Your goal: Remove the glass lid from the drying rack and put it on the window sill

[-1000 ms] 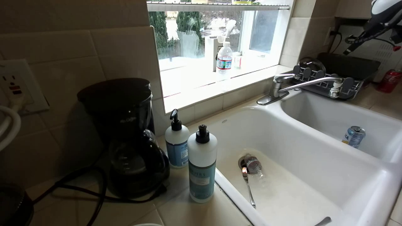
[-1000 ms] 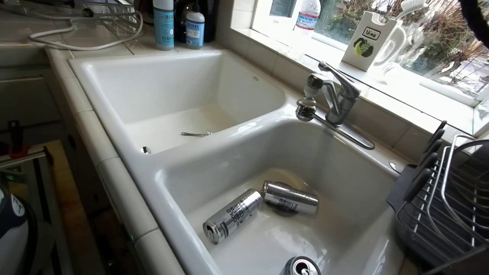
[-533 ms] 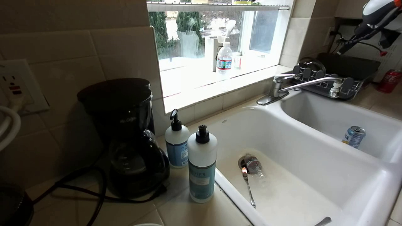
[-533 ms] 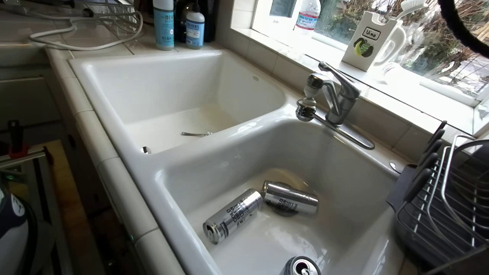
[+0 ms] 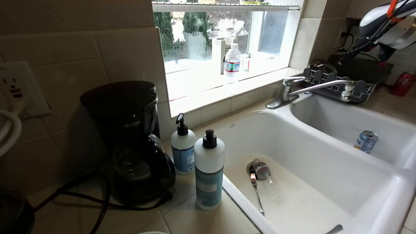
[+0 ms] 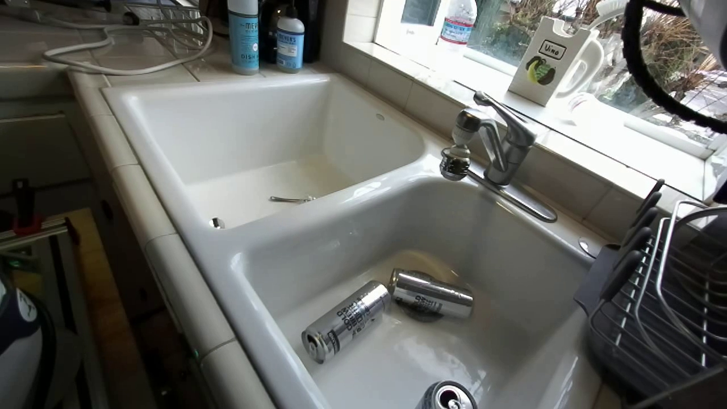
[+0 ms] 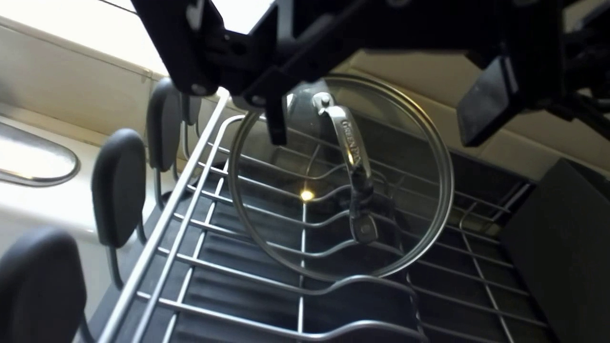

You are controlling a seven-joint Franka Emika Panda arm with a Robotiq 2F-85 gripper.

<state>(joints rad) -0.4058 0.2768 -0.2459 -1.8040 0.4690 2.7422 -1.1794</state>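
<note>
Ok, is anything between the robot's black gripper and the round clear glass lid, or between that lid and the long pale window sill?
Nothing visible stands between the open gripper and the lid. Toward the window sill, upright gray rounded paddles line the edge of the dark dish rack; the lid would likely need lifting over them.

Kitchen — sink (image 6: 329, 210), coffee maker (image 5: 130, 131); drying rack (image 7: 233, 272)

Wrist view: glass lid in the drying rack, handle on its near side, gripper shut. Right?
Not quite: the gripper is open, its fingers well apart in the wrist view. The rest is right: glass lid in the drying rack, handle on its near side.
</note>
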